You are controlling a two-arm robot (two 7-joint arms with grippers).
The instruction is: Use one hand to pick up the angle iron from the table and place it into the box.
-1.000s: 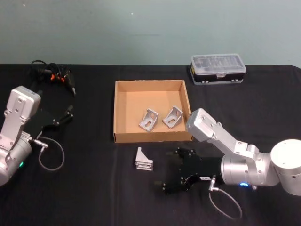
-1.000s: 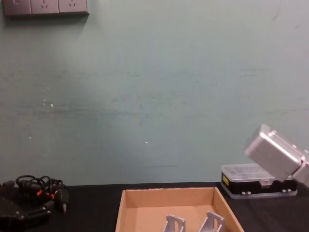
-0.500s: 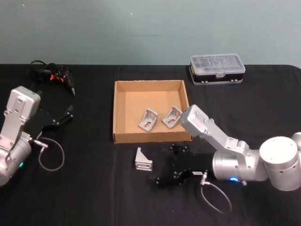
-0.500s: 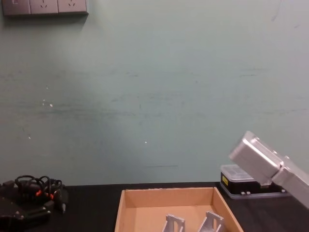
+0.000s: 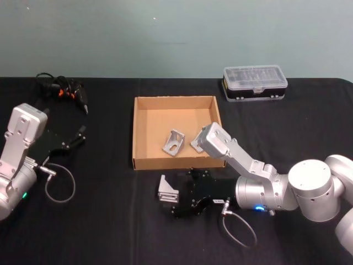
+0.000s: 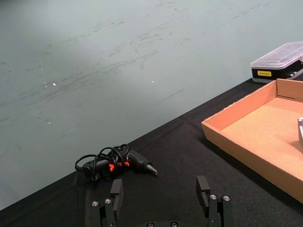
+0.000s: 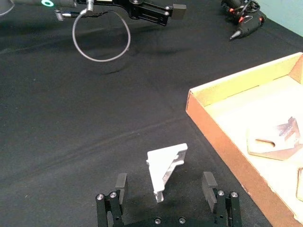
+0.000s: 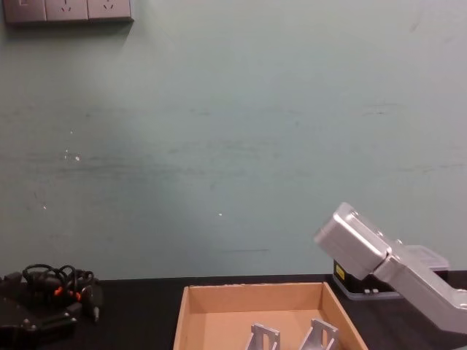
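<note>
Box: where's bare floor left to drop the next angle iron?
Free: inside the box, the floor along its back and left walls. Crowded: the front-right corner, where two angle irons lie side by side, with the right arm overhanging that corner.

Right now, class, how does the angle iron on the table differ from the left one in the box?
The table angle iron sits on the table before the box; the boxed angle iron lies on its cardboard floor. The table one is between the open right gripper's fingers, untouched; the boxed one has no gripper around it. The left gripper idles aside. Both are silvery brackets.
</note>
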